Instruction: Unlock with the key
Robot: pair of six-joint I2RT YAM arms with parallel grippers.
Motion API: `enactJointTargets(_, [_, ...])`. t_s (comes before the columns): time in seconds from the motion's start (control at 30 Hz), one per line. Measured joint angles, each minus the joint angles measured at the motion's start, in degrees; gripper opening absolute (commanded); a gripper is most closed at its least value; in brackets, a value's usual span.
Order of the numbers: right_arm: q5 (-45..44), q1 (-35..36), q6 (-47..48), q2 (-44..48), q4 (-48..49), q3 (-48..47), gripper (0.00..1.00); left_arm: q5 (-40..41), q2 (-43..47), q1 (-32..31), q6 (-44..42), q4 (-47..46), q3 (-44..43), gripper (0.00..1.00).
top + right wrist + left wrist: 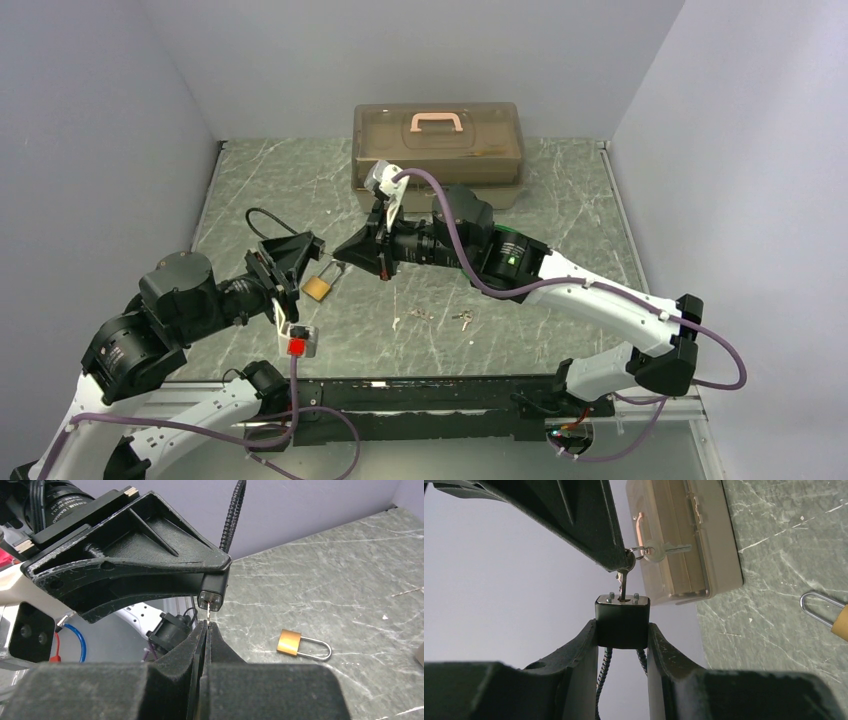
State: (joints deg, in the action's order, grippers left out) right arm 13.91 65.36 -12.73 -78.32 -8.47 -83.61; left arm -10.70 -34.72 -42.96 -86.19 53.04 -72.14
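Observation:
My left gripper (622,630) is shut on a black padlock (622,622), its jaws pressing the body's two sides. The lock's black cable shackle (232,515) loops back behind it. My right gripper (206,625) is shut on a small silver key (207,612). The key's blade (623,584) stands in the keyhole on the lock's silver face. A second key (664,550) dangles from the same ring. In the top view the two grippers (300,255) (365,250) meet tip to tip above the table, left of centre.
A brass padlock (318,287) with a steel shackle lies on the marble table (560,200) just below the grippers. Loose keys (413,315) (462,319) lie nearer the front. A translucent box (437,140) with a pink handle stands against the back wall.

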Motion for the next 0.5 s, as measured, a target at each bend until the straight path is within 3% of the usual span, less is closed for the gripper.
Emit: enactJointTargets(0.5, [-1.4,0.2,-1.7,-1.6,-1.5,-1.6,0.0,1.6,-0.1,0.0,-0.1,0.0,0.0,0.0])
